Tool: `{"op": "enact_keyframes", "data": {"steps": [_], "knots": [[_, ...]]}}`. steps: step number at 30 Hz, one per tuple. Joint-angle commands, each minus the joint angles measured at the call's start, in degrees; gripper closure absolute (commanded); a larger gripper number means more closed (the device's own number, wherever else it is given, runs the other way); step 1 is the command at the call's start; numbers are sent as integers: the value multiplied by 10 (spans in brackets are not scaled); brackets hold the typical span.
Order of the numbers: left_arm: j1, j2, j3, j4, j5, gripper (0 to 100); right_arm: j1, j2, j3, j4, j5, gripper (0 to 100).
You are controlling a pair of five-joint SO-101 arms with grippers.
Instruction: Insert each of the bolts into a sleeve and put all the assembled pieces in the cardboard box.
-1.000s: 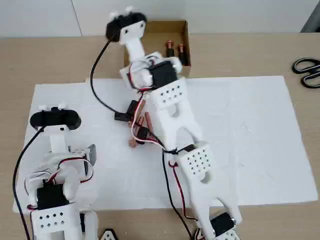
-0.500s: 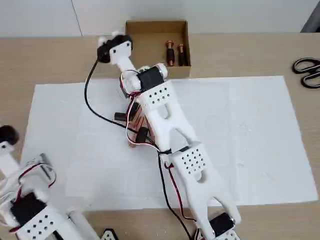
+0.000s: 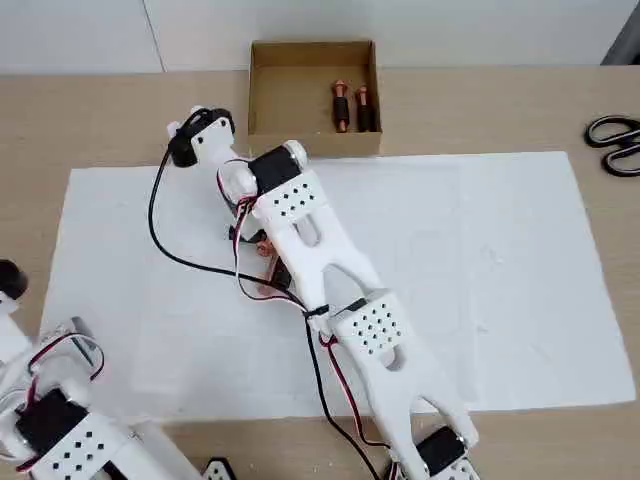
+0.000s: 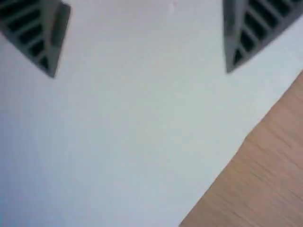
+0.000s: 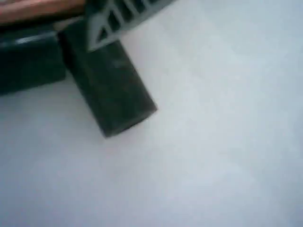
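Two assembled bolt-and-sleeve pieces point(image 3: 350, 106) lie in the cardboard box point(image 3: 290, 90) at the table's far edge. My right arm point(image 3: 300, 215) stretches over the white sheet and covers most of a small pile of loose parts; a black sleeve point(image 3: 257, 237) and a copper bolt point(image 3: 268, 250) peek out beside it. The right wrist view looks closely at one black sleeve point(image 5: 109, 92) lying flat, a second sleeve point(image 5: 28, 61) and a copper bolt point(image 5: 38, 9), with my right gripper point(image 5: 118, 19) just above them. My left gripper point(image 4: 139, 71) is open over bare sheet at the near left.
The white sheet point(image 3: 480, 260) covers most of the wooden table point(image 3: 100, 110). Scissors point(image 3: 615, 140) lie at the far right. My left arm point(image 3: 50, 430) sits at the near left corner, and the sheet's edge meets the bare wood point(image 4: 265, 189) there.
My right arm swung left, away from the box, and came down over the loose parts. My left arm pulled back toward the near left corner.
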Motion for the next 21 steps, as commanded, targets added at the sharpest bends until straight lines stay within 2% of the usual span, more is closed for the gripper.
{"op": "enact_keyframes", "data": {"steps": [1, 12, 21], "knots": [[-2, -8, -14, 3, -4, 780, -13, -8, 0, 2, 5, 833], [-2, -8, -14, 3, -4, 780, -40, -6, 1, 1, 5, 833], [-2, -8, -14, 3, -4, 780, -51, 63, -4, 0, 5, 833]]}}
